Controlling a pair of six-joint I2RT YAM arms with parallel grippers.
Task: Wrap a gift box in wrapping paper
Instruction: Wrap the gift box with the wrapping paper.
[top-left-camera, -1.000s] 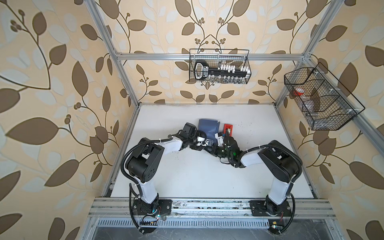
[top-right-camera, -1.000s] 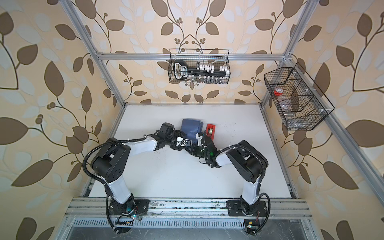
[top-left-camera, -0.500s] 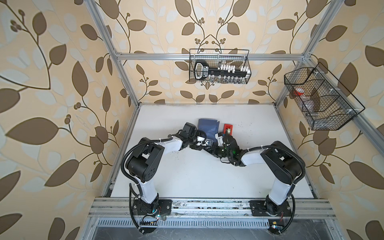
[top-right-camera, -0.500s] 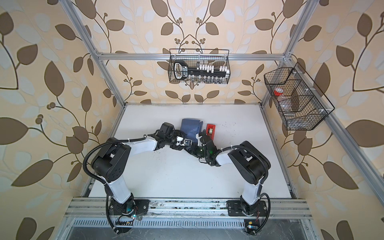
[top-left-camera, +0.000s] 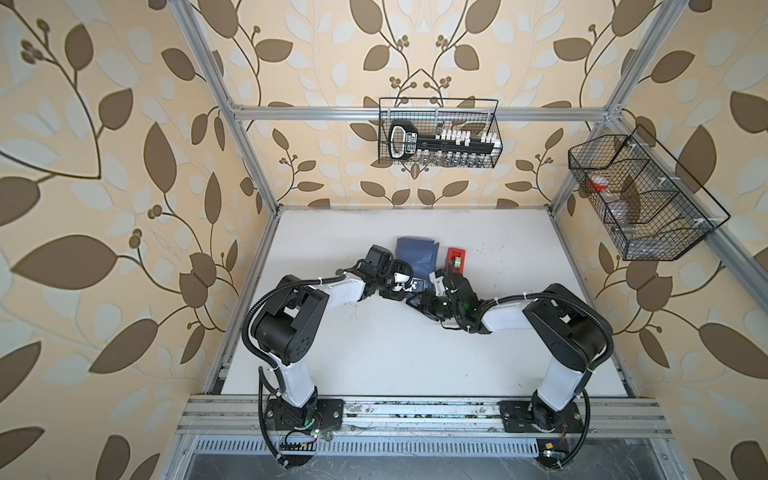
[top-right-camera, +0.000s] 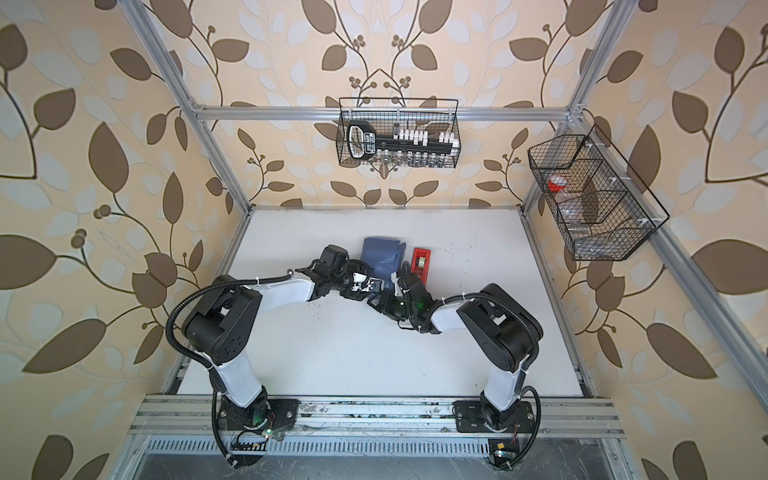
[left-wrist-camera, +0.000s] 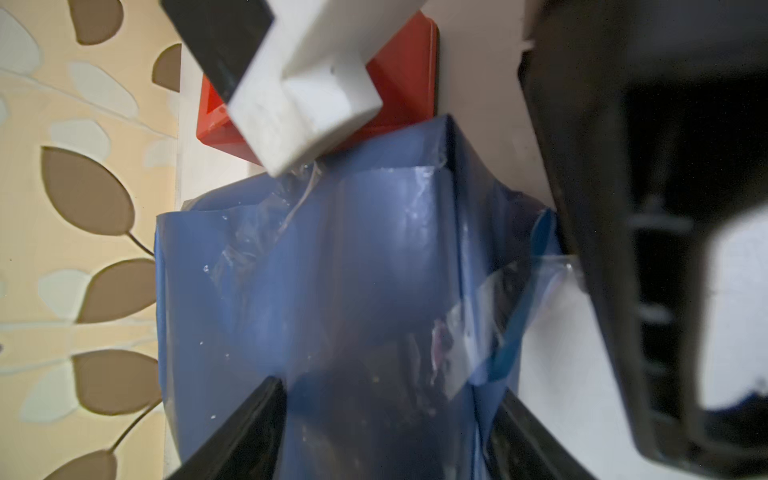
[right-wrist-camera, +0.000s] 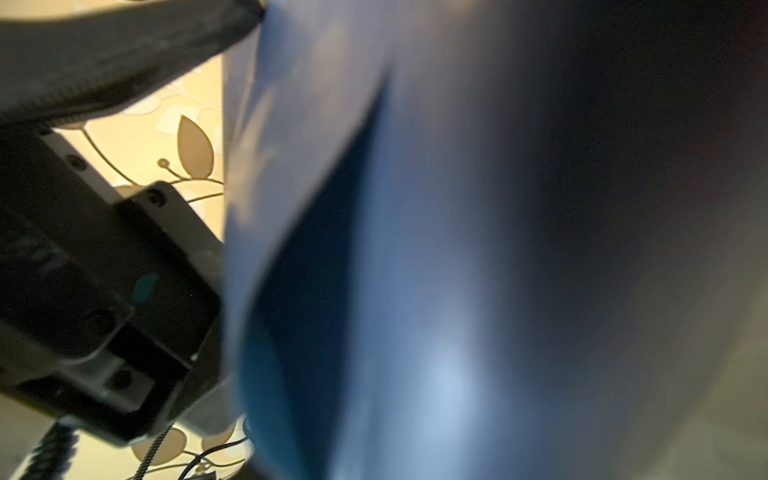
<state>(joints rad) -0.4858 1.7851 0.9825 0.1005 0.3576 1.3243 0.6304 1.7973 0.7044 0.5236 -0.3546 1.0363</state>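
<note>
Left pincer (left-wrist-camera: 386, 392) is standing spread over the near end of the wrapping paper (left-wrist-camera: 374, 257), with its fingers (left-wrist-camera: 249, 428) flanking the bundle. The parcel is running lengthwise straight ahead of it. Gift box (left-wrist-camera: 454, 143) is sitting inside the paper, only a dark corner edge showing (rest covered). Right pincer (top-left-camera: 436, 280) is crowding the parcel's side by a loose flap; cannot tell whether it is spread or pinching. Red tape dispenser (top-left-camera: 456, 259) is lying just beyond it, hemming that side in. Clear tape (left-wrist-camera: 465, 340) is clinging to the flap. Left arm looks nearer for pressing down.

Lab test cell: aluminium frame (top-left-camera: 311, 113), leaf-wallpaper panels (top-left-camera: 104, 166), white tabletop (top-left-camera: 374, 353).
</note>
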